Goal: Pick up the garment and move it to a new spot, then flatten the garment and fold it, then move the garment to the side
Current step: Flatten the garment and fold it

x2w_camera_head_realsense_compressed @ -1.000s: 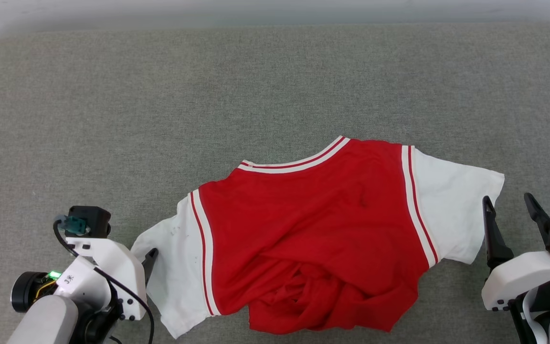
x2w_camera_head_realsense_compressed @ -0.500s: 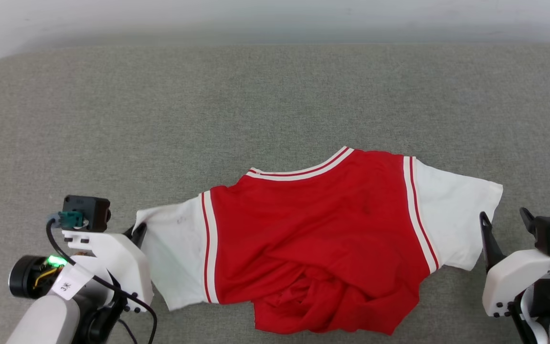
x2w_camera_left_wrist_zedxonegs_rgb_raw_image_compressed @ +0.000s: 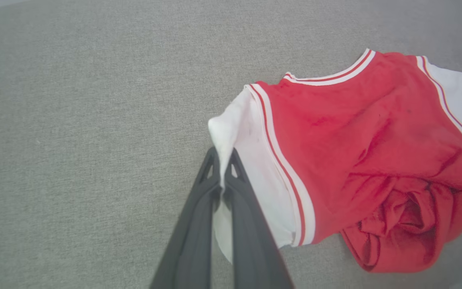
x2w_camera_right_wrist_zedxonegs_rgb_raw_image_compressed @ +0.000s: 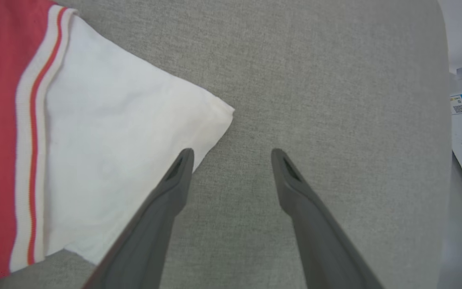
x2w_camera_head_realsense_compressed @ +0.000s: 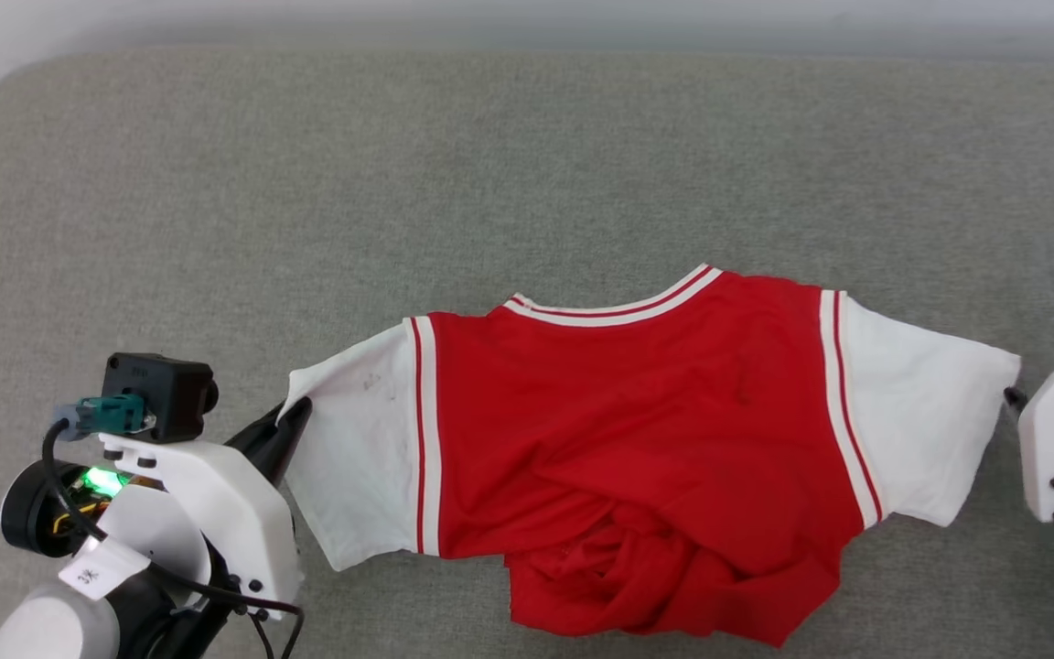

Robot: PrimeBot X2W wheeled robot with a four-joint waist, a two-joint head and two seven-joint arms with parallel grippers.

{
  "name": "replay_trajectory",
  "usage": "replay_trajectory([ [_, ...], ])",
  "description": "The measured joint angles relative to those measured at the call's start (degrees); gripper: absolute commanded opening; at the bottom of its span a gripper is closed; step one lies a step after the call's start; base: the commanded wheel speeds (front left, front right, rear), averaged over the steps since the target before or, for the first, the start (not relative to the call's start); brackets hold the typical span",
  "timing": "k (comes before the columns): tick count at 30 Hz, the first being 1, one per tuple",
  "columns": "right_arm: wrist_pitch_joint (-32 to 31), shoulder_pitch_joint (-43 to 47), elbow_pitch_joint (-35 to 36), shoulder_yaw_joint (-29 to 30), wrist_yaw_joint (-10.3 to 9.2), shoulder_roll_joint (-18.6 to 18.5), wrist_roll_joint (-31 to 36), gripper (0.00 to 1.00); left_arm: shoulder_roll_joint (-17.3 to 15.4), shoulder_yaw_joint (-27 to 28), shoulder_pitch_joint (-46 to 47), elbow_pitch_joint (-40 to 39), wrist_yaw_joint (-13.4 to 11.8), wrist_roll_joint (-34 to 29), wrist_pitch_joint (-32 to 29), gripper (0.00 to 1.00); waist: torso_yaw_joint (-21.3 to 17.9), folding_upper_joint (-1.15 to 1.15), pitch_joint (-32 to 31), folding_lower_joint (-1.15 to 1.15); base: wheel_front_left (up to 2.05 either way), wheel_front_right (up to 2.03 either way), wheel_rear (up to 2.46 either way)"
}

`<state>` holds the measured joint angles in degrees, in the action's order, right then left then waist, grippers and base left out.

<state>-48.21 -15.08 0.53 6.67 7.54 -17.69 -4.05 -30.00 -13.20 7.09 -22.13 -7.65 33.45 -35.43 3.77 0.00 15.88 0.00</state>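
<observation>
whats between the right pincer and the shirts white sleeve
Nothing: in the right wrist view the open right pincer sits at the sleeve's edge, over bare grey cushion.

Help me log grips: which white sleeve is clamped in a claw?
The sleeve on the robot's left: the left claw is shut on its edge. The right claw stands open by the other sleeve.

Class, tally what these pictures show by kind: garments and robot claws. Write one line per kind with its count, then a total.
Garments: 1 (the garment, red and white)
Claws: 2 (left claw, shut on the garment; right claw, open)
Total: 3
</observation>
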Motion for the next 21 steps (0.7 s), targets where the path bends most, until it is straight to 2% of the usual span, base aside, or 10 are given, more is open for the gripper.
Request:
replay_trajectory([
  [6,-6.60,-5.16,-3.10,-1.18,-0.01,-2.78,-2.05,1.00,-0.11,-0.89,0.36,-3.24,-0.16,0.02,-1.22,0.00,2.06,0.00,2.93,0.00,0.00,0.00,0.00],
  [15,-8.31,-7.83,-8.08,-1.72,-0.05,-3.70,-3.09,1.00,0.37,-1.88,1.52,-3.28,0.16,0.10,-1.13,0.00,5.00,0.00,6.21,0.00,0.00,0.00,0.00],
  [16,-8.29,-7.67,-8.75,-3.53,-0.18,-4.38,-4.19,0.00,0.52,-2.25,1.82,-2.54,0.45,0.11,-0.94,0.00,5.53,0.00,6.77,0.00,0.00,0.00,0.00],
  [21,-6.99,-6.94,-9.12,-5.34,-0.03,-5.19,-4.65,0.00,0.78,-2.38,2.30,-1.20,0.67,0.19,-0.37,0.00,5.64,0.00,6.56,0.00,0.00,0.00,0.00],
])
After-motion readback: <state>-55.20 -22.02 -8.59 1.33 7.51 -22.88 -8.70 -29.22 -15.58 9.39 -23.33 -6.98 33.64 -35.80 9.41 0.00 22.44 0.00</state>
